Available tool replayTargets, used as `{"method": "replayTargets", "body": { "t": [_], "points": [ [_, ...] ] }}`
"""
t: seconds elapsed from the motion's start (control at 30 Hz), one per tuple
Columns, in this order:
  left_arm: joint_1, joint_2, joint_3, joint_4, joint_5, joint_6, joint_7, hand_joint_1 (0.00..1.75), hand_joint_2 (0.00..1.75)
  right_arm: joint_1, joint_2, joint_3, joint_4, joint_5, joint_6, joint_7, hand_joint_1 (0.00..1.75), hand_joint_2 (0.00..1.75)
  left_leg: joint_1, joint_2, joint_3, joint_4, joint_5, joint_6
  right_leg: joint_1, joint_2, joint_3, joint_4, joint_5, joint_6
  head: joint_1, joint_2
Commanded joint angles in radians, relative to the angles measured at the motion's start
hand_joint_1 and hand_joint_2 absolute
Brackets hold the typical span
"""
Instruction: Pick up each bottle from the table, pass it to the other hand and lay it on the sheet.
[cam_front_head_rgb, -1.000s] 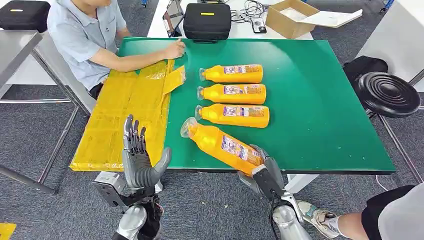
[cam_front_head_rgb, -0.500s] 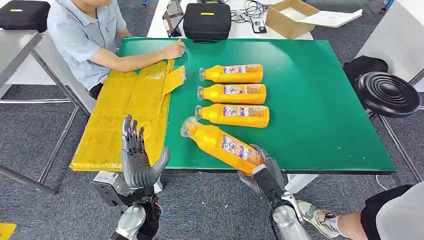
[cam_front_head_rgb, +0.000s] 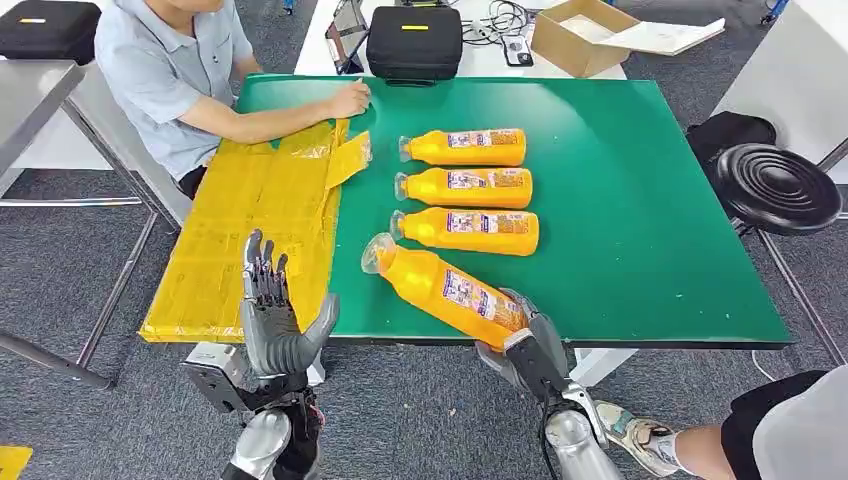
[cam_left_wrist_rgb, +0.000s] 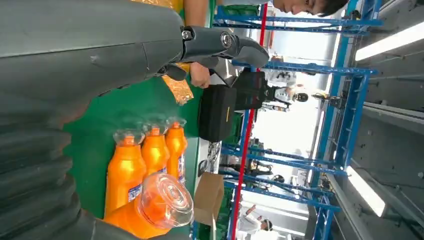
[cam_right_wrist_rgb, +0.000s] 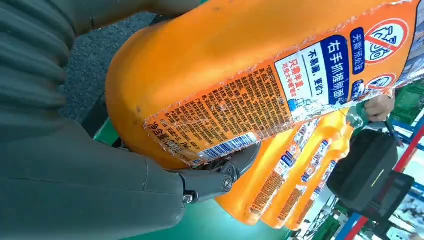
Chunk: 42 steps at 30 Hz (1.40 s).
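Several orange bottles with clear caps lie on the green table (cam_front_head_rgb: 640, 200). My right hand (cam_front_head_rgb: 525, 340) grips the base of the nearest bottle (cam_front_head_rgb: 440, 285), which slants with its cap toward the sheet; its label fills the right wrist view (cam_right_wrist_rgb: 260, 90). Three more bottles (cam_front_head_rgb: 465, 147) (cam_front_head_rgb: 467, 187) (cam_front_head_rgb: 468, 230) lie side by side behind it, also seen past my left hand (cam_left_wrist_rgb: 145, 165). My left hand (cam_front_head_rgb: 272, 320) is raised with fingers spread at the near edge of the yellow sheet (cam_front_head_rgb: 255, 215), holding nothing.
A person in a grey shirt (cam_front_head_rgb: 170, 70) sits at the far left, one hand (cam_front_head_rgb: 350, 98) resting on the table by the sheet's far corner. A black case (cam_front_head_rgb: 414, 42) and a cardboard box (cam_front_head_rgb: 580, 35) stand behind the table. A black stool (cam_front_head_rgb: 778, 188) is at the right.
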Motion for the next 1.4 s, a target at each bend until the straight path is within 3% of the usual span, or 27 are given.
{"method": "replayTargets", "body": {
  "t": [0.03,0.27,0.3,0.33,0.4,0.53,0.6,0.73,1.2,1.23,1.3,1.4],
  "points": [
    [-0.016,0.003,0.002,0.022,0.006,0.001,0.003,0.0,1.75,-0.017,0.002,-0.023,0.01,-0.004,0.005,0.002,1.75,1.75,0.001,0.0,0.004,0.0,-0.002,-0.001,0.001,0.0,0.004,-0.001,-0.002,-0.002,0.0,0.0],
    [-0.016,0.003,0.002,0.022,0.006,0.001,0.003,0.0,1.75,-0.017,0.002,-0.023,0.01,-0.004,0.005,0.002,1.75,1.75,0.001,0.001,0.005,0.0,-0.003,-0.001,0.001,0.0,0.005,-0.001,-0.002,-0.002,0.0,0.0],
    [-0.029,0.1,-0.118,0.102,0.257,-0.251,0.255,0.0,1.75,0.097,0.02,0.1,-0.242,-0.191,0.177,0.0,1.75,1.75,0.001,0.0,0.004,0.0,-0.002,-0.001,0.001,0.0,0.004,0.0,-0.002,-0.002,0.0,0.0],
    [-0.032,0.083,-0.13,0.25,0.384,-0.581,0.31,0.0,1.75,0.126,0.105,0.212,-0.376,-0.128,0.057,0.0,1.75,1.75,0.0,0.0,0.002,0.0,-0.001,-0.001,0.001,0.0,0.003,0.0,-0.001,-0.001,0.0,0.0],
    [-0.051,0.062,-0.127,0.364,0.355,-0.62,0.232,0.0,1.75,0.131,0.115,0.322,-0.429,-0.125,-0.043,0.068,1.75,1.75,0.001,0.003,0.007,-0.002,-0.003,-0.003,0.001,0.003,0.005,0.0,-0.003,-0.004,0.0,0.0],
    [-0.056,0.063,-0.11,0.336,0.348,-0.613,0.242,0.0,1.75,0.11,0.07,0.323,-0.397,-0.183,-0.053,0.042,1.75,1.75,0.001,0.003,0.006,-0.002,-0.003,-0.002,0.002,0.004,0.006,-0.001,-0.004,-0.001,0.0,0.0],
    [-0.055,0.062,-0.104,0.313,0.344,-0.606,0.251,0.0,1.75,0.106,0.065,0.311,-0.382,-0.194,-0.043,0.027,1.75,1.75,0.0,0.006,0.002,-0.002,-0.002,-0.002,0.001,0.005,-0.001,-0.001,-0.002,0.0,-0.001,0.0],
    [-0.057,0.063,-0.103,0.312,0.343,-0.606,0.251,0.0,1.75,0.106,0.064,0.31,-0.382,-0.194,-0.043,0.026,1.75,1.75,0.001,0.0,0.003,-0.001,-0.002,-0.002,0.002,0.001,0.002,-0.001,-0.004,0.0,0.0,0.0],
    [-0.057,0.063,-0.103,0.312,0.343,-0.606,0.251,0.0,1.75,0.106,0.064,0.31,-0.382,-0.194,-0.043,0.026,1.75,1.75,0.001,0.001,0.001,-0.001,-0.002,-0.002,0.001,0.001,0.001,-0.001,-0.003,0.0,0.0,0.0],
    [-0.013,0.035,-0.024,0.166,0.245,-0.438,0.025,0.0,1.75,0.107,0.072,0.319,-0.348,-0.191,-0.025,0.054,1.75,1.75,0.001,0.001,0.0,-0.001,-0.002,-0.002,0.001,0.002,0.0,-0.001,-0.003,0.0,0.0,0.0],
    [0.008,0.05,-0.02,0.06,0.253,-0.397,0.087,0.0,1.75,0.107,0.077,0.326,-0.323,-0.186,-0.033,0.039,1.75,1.75,0.001,0.003,-0.001,0.0,-0.002,-0.002,0.001,0.003,-0.002,0.0,-0.003,0.0,0.0,0.0],
    [0.027,0.047,-0.005,0.024,0.255,-0.385,0.081,0.0,1.75,0.114,0.079,0.318,-0.313,-0.194,-0.041,0.038,1.75,1.75,0.002,0.004,0.003,0.0,-0.004,-0.002,0.002,0.004,0.002,0.0,-0.004,-0.001,0.0,0.0]
  ]
}}
